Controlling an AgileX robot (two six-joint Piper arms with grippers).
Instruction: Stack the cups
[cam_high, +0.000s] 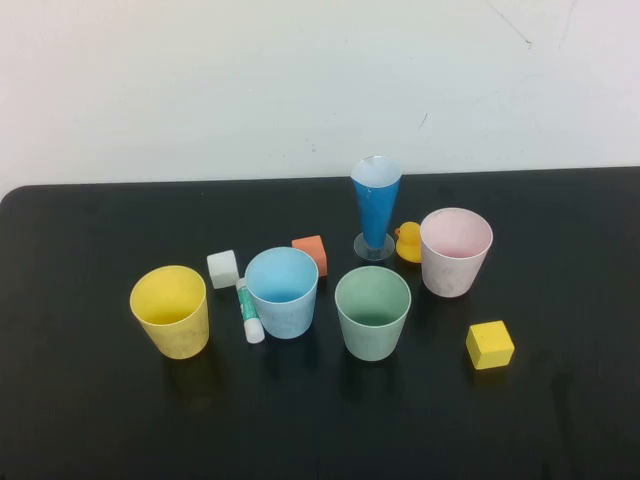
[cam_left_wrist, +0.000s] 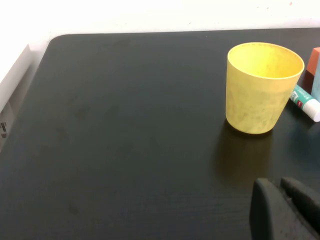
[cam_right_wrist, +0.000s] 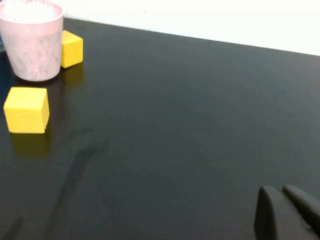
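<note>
Four cups in a loose row across my worktop (cam_high: 90, 420). Left to right: leftmost cup (cam_high: 171, 312), second cup (cam_high: 282, 292), third cup (cam_high: 373, 313), rightmost cup (cam_high: 456, 252), which sits further back. All upright, none touching.

The glue stick (cam_high: 248, 313) lies between leftmost and second cup, against the second. A small white cube sits just behind the stick. Block (cam_high: 311, 253) is behind the second cup. Cone glass (cam_high: 376, 208) stands behind the third cup, duck toy (cam_high: 408, 243) between it and the rightmost cup. Cube (cam_high: 490, 345) is in front of the rightmost cup.

Left pincer (cam_left_wrist: 277, 184) is low, nearside of the leftmost cup. Right pincer (cam_right_wrist: 280, 191) is low, well right of the cube.
</note>
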